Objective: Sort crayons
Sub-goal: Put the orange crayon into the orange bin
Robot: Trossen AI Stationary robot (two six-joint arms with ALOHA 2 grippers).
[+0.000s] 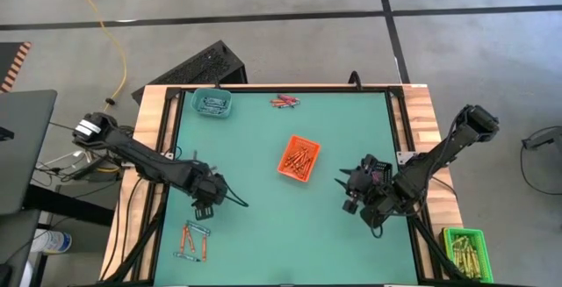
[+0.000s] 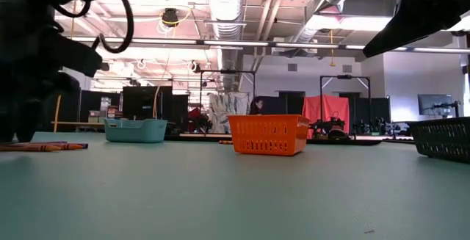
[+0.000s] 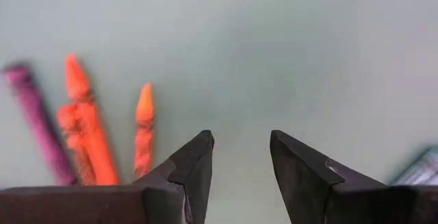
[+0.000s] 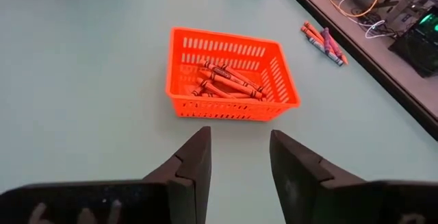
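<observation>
A loose cluster of crayons [image 1: 193,239] in orange, purple and grey-blue lies flat on the green mat near the table's near left corner. My left gripper [image 3: 241,157] hangs open just above the mat beside them, pointing down; orange crayons [image 3: 85,131] and a purple one [image 3: 37,125] lie to one side of its fingers, with bare mat between them. An orange basket [image 1: 299,158] with orange crayons stands mid-table. My right gripper [image 4: 239,152] waits open on the right, aimed at that basket [image 4: 229,73]. A few more crayons [image 1: 284,102] lie at the far edge.
A teal tray [image 1: 212,103] with grey-blue crayons stands at the far left corner. A green basket [image 1: 465,250] of yellow-olive sticks sits off the table's near right corner. A dark basket [image 2: 444,137] shows at the right in the low view. Bare mat [image 1: 290,226] lies between the arms.
</observation>
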